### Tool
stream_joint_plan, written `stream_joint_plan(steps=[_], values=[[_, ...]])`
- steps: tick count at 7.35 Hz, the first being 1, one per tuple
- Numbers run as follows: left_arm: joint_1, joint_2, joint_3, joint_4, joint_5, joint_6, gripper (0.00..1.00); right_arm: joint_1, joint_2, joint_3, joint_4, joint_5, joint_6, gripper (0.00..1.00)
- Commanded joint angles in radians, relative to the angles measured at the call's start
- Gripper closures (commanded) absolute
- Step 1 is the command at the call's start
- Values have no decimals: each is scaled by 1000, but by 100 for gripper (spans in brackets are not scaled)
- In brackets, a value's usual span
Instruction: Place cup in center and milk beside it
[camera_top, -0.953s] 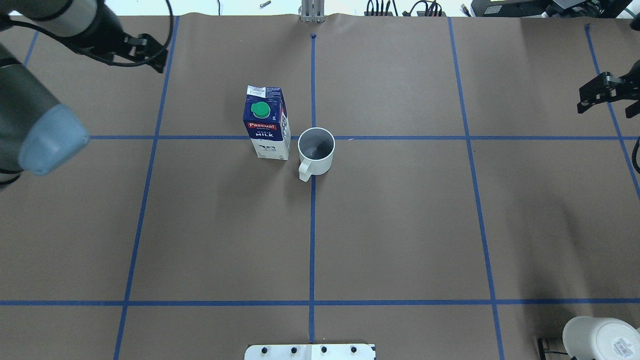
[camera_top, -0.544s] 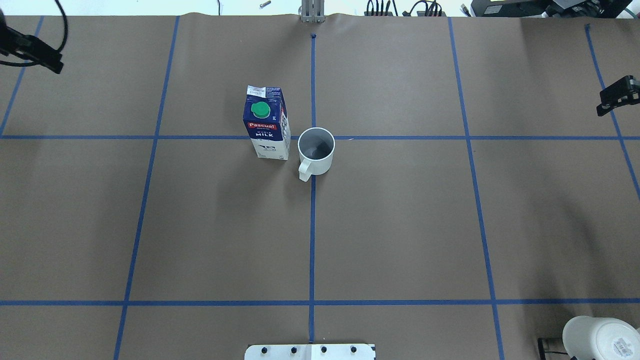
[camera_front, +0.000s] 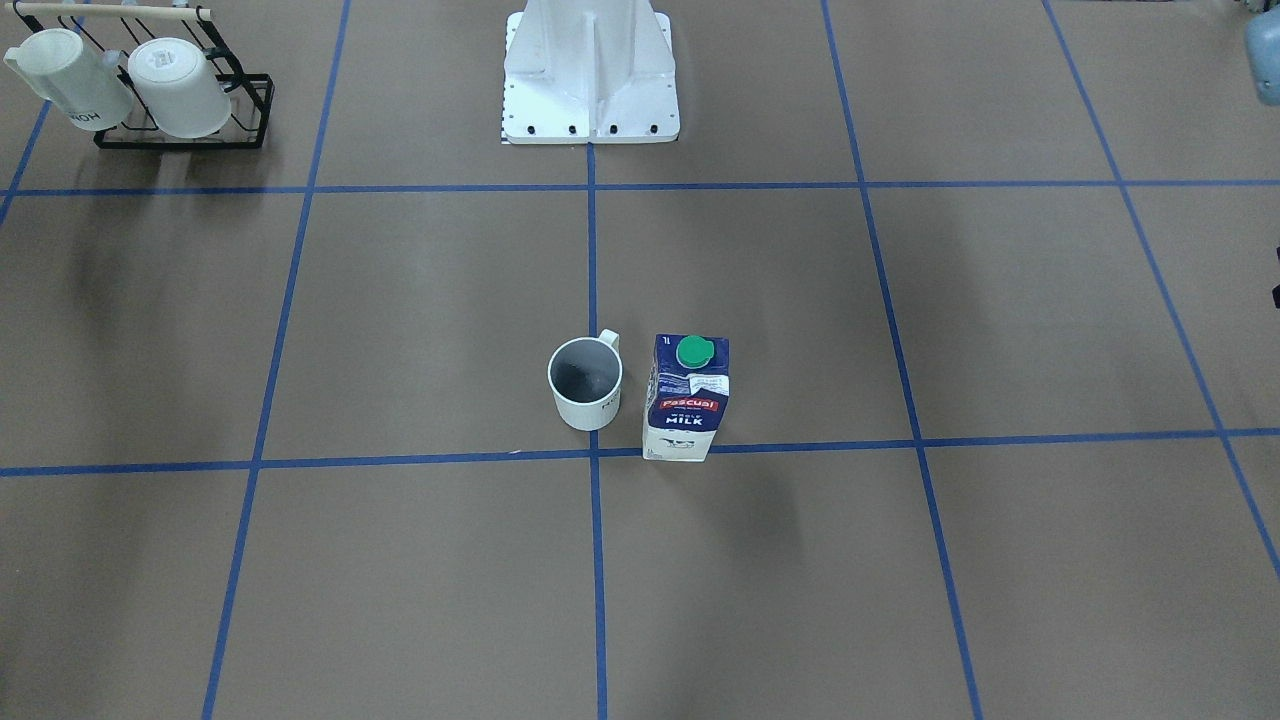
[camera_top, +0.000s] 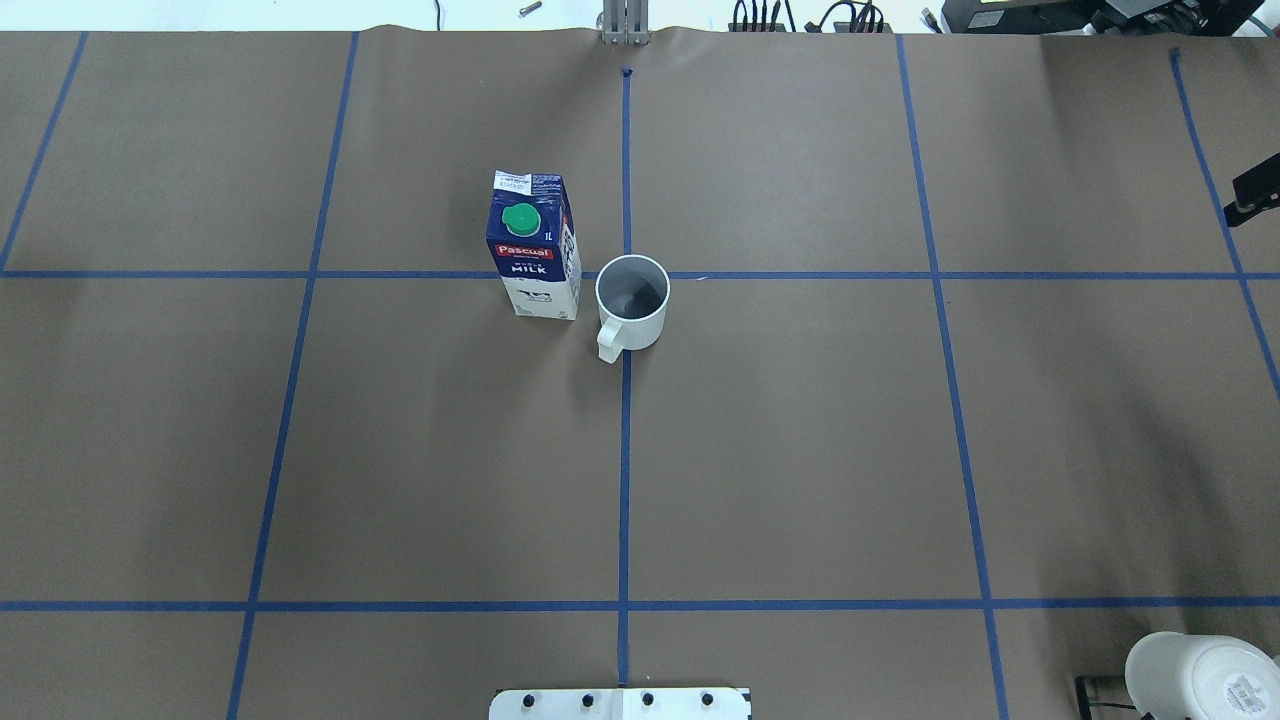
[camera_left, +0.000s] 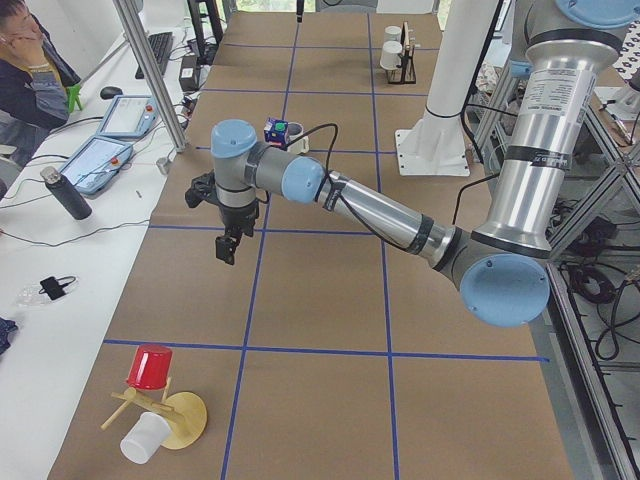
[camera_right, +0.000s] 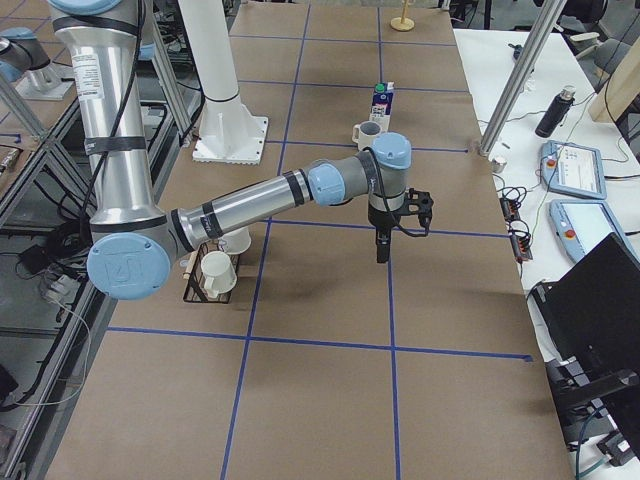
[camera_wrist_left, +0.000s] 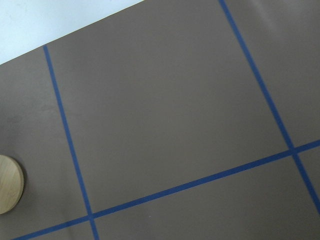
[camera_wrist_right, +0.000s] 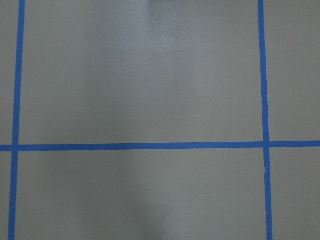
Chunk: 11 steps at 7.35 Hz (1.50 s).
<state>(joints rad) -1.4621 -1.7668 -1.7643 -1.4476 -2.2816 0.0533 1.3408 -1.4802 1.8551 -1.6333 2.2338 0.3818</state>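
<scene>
The white cup (camera_top: 632, 300) stands upright just on my side of the center crossing (camera_top: 626, 262) of the blue tape, handle toward me. The milk (camera_top: 535, 250), a blue and white carton with a green cap, stands upright close beside it on its left, a narrow gap between them. Both also show in the front view: cup (camera_front: 586, 380), milk (camera_front: 688, 400). My left gripper (camera_left: 228, 250) hangs over the table far to the left, empty. Only a dark bit of my right gripper (camera_top: 1255, 190) shows at the right edge; it also shows in the right side view (camera_right: 381, 250). Both are open.
A black rack with white mugs (camera_front: 150, 90) stands near my base on my right. A wooden stand with a red cup (camera_left: 150, 368) and a white cup sits at the table's left end. The white base plate (camera_front: 590, 100) is at the near middle edge.
Both arms have drawn outward: the left arm has left the overhead view to the left, the right gripper has slid only a little farther out at the right edge. Cup and milk have not moved.
</scene>
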Motion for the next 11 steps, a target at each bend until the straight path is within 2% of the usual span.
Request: stream_joint_plan(steps=[1,2,3,5,6,7,8,9,11], values=[[-52,16,66,-4,-110,66,2,60,-34,4,0,36,-105,0],[-52,38,65,-4,-111,63,2,95,-78,10,6,97,-106,0],[-50,59,59,-4,-114,62,2,121,-109,10,71,162,-109,0],[-52,76,42,-8,-113,-40,2,130,-138,15,144,161,-97,0],[-52,184,-56,-45,-110,-56,2,130,-135,13,142,158,-96,0],[-53,216,-107,-77,-107,-110,2,130,-138,10,144,158,-101,0],[-52,266,-113,-92,-108,-110,2,142,-140,12,144,158,-109,0],[-53,283,-121,-173,-110,-119,2,164,-141,3,142,171,-109,0],[-55,320,-78,-230,-108,-107,2,166,-143,13,144,150,-107,0]])
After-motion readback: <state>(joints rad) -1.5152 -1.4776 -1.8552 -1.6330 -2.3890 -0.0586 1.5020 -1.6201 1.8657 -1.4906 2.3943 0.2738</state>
